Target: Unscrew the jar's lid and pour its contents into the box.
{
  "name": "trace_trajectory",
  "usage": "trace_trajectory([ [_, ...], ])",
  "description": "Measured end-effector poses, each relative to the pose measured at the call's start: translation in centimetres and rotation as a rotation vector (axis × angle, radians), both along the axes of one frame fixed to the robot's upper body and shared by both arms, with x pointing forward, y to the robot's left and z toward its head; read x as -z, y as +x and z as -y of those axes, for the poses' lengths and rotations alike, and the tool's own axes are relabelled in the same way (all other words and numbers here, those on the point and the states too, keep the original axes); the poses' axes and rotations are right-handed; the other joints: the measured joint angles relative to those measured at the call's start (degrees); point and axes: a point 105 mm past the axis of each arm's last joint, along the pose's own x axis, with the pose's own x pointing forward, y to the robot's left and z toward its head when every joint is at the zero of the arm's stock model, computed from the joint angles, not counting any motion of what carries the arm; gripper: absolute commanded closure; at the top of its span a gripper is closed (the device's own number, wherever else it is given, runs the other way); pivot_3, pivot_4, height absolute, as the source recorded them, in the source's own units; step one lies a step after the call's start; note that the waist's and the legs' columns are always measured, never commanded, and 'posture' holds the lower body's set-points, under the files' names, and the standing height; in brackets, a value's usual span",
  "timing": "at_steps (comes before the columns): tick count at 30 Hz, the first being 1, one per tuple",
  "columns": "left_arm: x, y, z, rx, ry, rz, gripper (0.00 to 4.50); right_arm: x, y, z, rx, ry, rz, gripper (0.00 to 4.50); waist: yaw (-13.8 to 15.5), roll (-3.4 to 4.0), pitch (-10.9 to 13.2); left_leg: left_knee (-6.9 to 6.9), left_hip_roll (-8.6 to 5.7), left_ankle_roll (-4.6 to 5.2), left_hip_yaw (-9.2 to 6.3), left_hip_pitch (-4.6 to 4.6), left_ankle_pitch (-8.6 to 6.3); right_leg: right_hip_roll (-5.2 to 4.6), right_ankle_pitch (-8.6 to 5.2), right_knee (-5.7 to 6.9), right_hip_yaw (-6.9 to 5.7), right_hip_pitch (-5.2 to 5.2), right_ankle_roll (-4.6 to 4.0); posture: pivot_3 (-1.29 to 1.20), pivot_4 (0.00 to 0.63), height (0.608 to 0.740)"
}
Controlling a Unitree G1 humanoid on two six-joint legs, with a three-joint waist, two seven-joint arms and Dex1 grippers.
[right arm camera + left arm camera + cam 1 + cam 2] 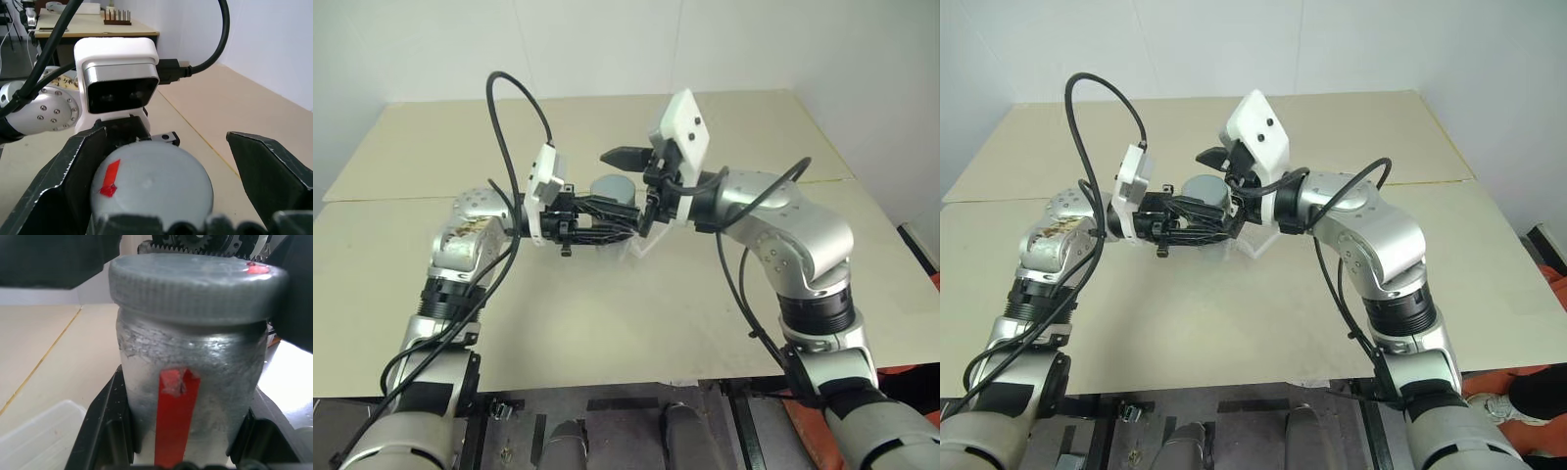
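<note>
The jar [190,377] is upright above the table, its cloudy wall marked by a red strip, with my left gripper [607,221] shut on its body from both sides. The grey lid [151,181] sits on the jar and carries a small red mark. My right gripper [166,171] is open and straddles the lid [612,186]. One of its fingers [68,181] is close beside the rim and the other stands well apart. The clear box [39,435] rests on the table just below and beside the jar, also seen as the box [644,241]. The contents are hidden.
The beige table [607,313] has a seam [39,362] running across it, and its front edge is near me. The left wrist's white camera housing [117,83] sits just behind the lid, with black cables looping above both arms.
</note>
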Motion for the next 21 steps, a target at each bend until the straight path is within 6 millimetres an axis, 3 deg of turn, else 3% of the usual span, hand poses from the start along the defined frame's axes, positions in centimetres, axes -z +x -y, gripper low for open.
trace_trajectory([
  [10,-0.4,-0.3,-2.2,-0.057,0.002,-0.011,2.56,0.3,-0.4,0.9,-0.022,-0.003,-0.009,0.03,0.0,0.0,0.0,-0.01,0.0,0.0,0.0,0.0,0.0,0.0,0.0,0.0,0.0,-0.01,0.0,0.0,0.15,0.74],
  [14,-0.8,-0.3,-3.2,-0.089,-0.008,-0.001,2.56,-0.1,0.2,2.1,0.016,0.005,-0.004,0.03,0.0,0.0,0.0,-0.01,0.0,0.0,0.0,0.0,0.0,0.0,0.0,-0.01,0.0,0.0,0.0,0.0,0.15,0.74],
  [16,-1.0,-1.0,-2.8,-0.051,0.002,0.024,2.56,-0.5,1.6,4.1,0.109,0.036,-0.016,0.03,0.3,0.0,0.0,-0.01,0.0,0.0,0.0,-0.02,0.0,-0.01,0.0,-0.03,-0.01,0.0,0.0,0.0,0.15,0.74],
  [21,-1.1,-1.4,-2.6,-0.035,-0.006,0.031,2.56,-0.5,1.8,4.5,0.114,0.038,-0.016,0.03,-0.1,0.0,0.0,-0.01,0.0,0.01,0.03,0.0,-0.01,-0.01,0.0,-0.02,0.0,0.0,0.0,0.0,0.15,0.74],
])
